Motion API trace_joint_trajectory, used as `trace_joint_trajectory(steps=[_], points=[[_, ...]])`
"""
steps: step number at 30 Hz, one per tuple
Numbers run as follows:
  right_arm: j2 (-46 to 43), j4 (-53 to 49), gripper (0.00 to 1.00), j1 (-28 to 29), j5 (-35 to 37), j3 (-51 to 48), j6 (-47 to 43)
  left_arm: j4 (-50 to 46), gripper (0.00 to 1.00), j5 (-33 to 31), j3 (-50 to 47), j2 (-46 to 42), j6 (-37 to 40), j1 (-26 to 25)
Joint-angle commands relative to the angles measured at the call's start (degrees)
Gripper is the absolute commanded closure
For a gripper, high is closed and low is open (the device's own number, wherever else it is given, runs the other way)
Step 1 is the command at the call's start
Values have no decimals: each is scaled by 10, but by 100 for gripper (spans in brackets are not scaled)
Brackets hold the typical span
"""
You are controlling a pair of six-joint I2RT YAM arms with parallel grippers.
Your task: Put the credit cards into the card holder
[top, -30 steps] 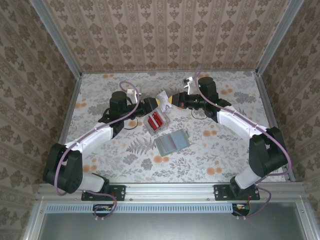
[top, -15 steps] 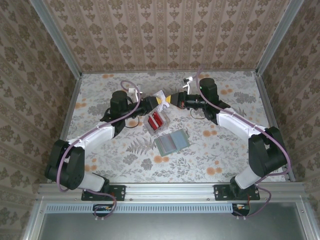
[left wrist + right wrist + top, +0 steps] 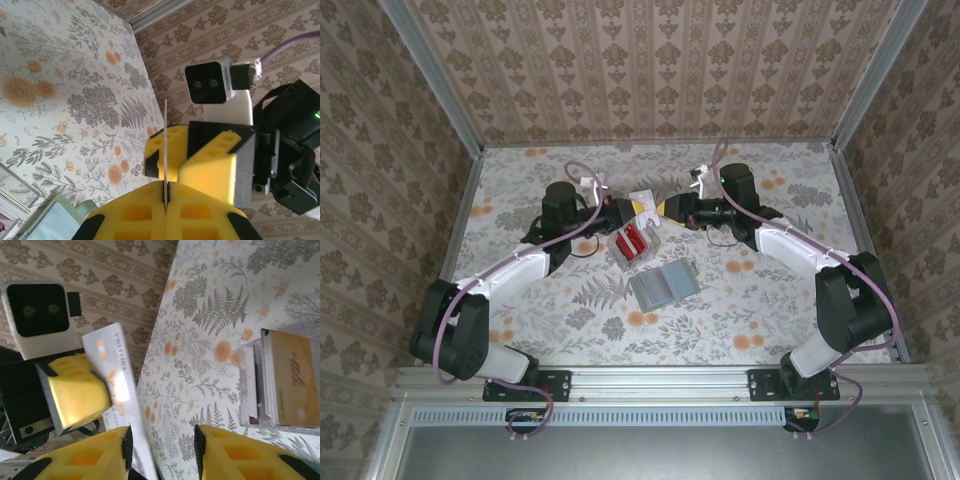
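Showing edge-on: card (image 3: 165, 145) in left pincer (image 3: 166, 201)

card (image 3: 120, 365) print blurred, maybe by glare.

Setting: you are looking at a robot test cell, lab type. Evidence: aluminium frame rails (image 3: 660, 380), wallpaper-print wall panels (image 3: 650, 70) on three sides, floral-print desk (image 3: 720, 320).

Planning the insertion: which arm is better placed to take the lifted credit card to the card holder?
Left. The left gripper is shut on the credit card, while the right gripper stands open.
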Motion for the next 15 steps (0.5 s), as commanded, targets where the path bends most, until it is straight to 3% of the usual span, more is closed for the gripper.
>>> trace_joint_trajectory(steps=[1,10,15], points=[[20,-13,61,-5,-51,19,-7,2,100,30,15,5,18,-1],[17,38,62,2,-89,11,16,6,100,38,17,19,19,-9],[-5,54,61,-11,-61,-9,27,9,100,34,15,18,16,-7]])
